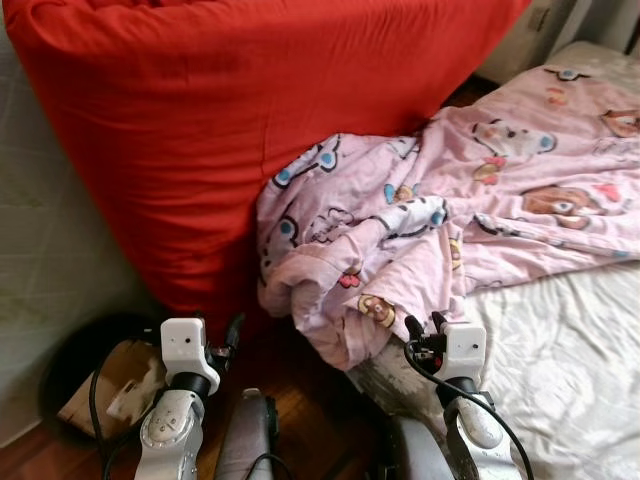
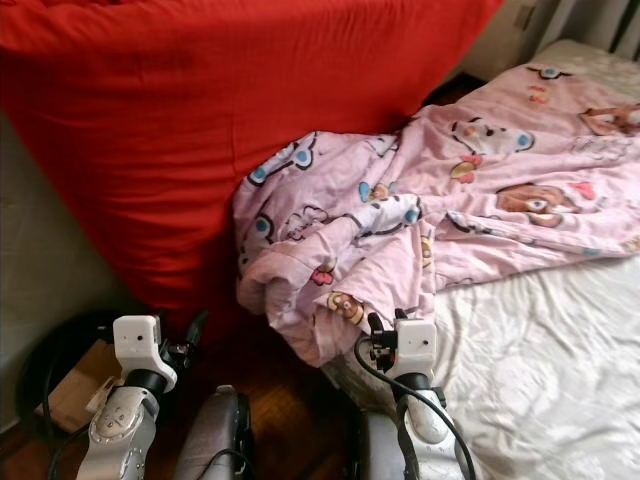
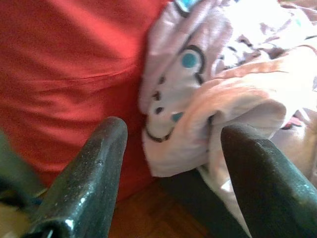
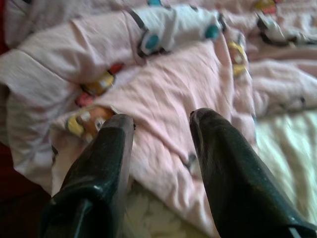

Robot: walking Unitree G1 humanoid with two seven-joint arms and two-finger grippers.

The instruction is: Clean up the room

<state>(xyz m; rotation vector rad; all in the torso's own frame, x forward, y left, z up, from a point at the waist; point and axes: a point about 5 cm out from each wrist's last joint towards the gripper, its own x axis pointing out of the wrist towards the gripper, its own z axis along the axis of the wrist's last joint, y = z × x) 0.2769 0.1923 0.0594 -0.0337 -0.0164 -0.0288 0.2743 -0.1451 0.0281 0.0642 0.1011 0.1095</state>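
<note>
A pink cartoon-print blanket (image 1: 430, 215) lies crumpled across the white bed (image 1: 560, 350), its bunched corner hanging over the bed's near edge. A big red cushion (image 1: 220, 130) leans against it on the left. My left gripper (image 3: 171, 144) is open, low over the wooden floor, pointing at the seam between red cushion and blanket corner. Just short of the blanket's folded edge (image 4: 163, 99), over the bed's edge, my right gripper (image 4: 161, 121) is open too. Both wrists (image 1: 188, 350) (image 1: 462, 350) show at the bottom of the head views.
A dark round bin (image 1: 90, 375) holding cardboard and paper sits on the floor at the lower left. A pale green surface (image 1: 50, 250) rises along the left. Dark wooden floor (image 1: 310, 410) runs between the cushion and the bed.
</note>
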